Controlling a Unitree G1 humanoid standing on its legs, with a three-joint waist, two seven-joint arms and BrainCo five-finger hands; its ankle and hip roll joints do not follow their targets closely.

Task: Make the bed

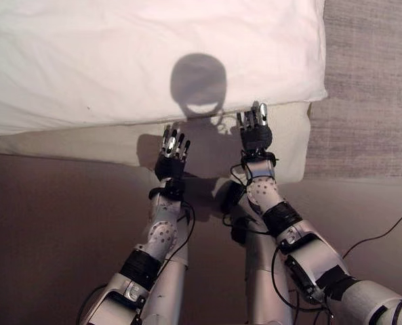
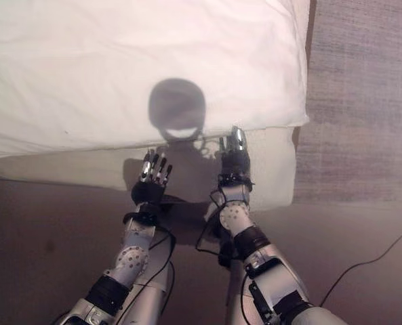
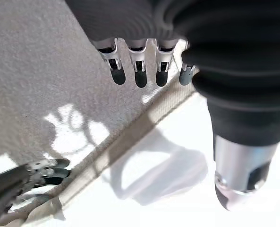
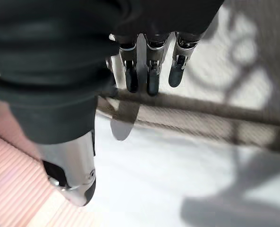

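Observation:
A white duvet [image 1: 153,54] covers the top of the bed, and its lower edge hangs just over the cream mattress side [image 1: 85,145]. My left hand [image 1: 171,152] is open with straight fingers [image 3: 140,71], held in front of the mattress side a little below the duvet's edge. My right hand [image 1: 255,132] is open too, and its fingertips [image 4: 151,75] reach up to the duvet's edge near the bed's right corner. Neither hand holds any cloth. The right hand [image 3: 40,170] also shows in the left wrist view, beside the mattress seam.
The bed's corner [image 1: 309,135] lies just right of my right hand. A grey ribbed rug [image 1: 370,88] runs along the bed's right side. Brown floor [image 1: 51,223] stretches in front of the bed.

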